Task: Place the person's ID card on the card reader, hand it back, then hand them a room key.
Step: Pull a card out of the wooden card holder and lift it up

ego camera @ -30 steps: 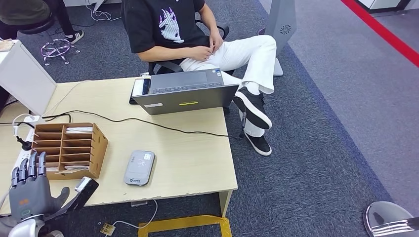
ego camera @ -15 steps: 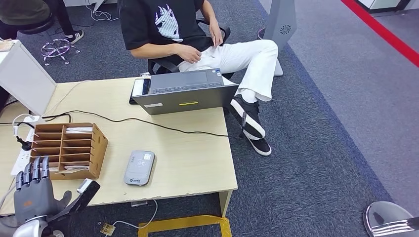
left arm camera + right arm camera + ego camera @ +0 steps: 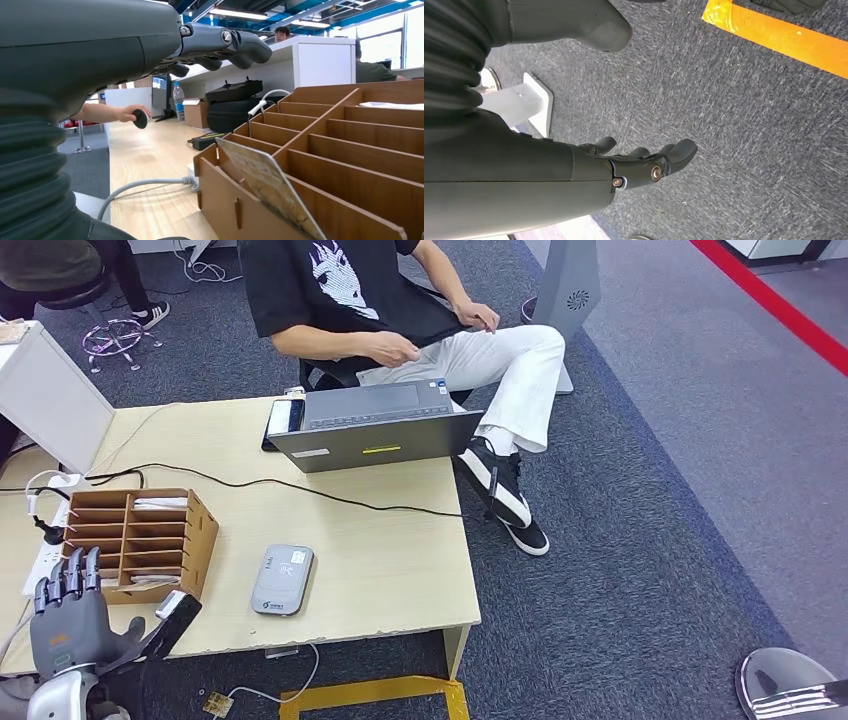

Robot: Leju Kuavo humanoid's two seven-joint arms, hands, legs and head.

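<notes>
While the left hand (image 3: pixel 68 625) hovers at the near left corner of the table (image 3: pixel 380 560), its fingers are spread and hold nothing. Just beside it stands the wooden organizer (image 3: pixel 140 540), with cards (image 3: pixel 152 580) in its slots. The grey card reader (image 3: pixel 282 579) lies to the right of the organizer, apart from it. A black cable (image 3: pixel 330 498) crosses the table between the reader and the laptop (image 3: pixel 375 435). Behind the laptop sits a person (image 3: pixel 370 300). The right hand (image 3: pixel 639 162) hangs over the carpet, fingers loosely apart, holding nothing.
</notes>
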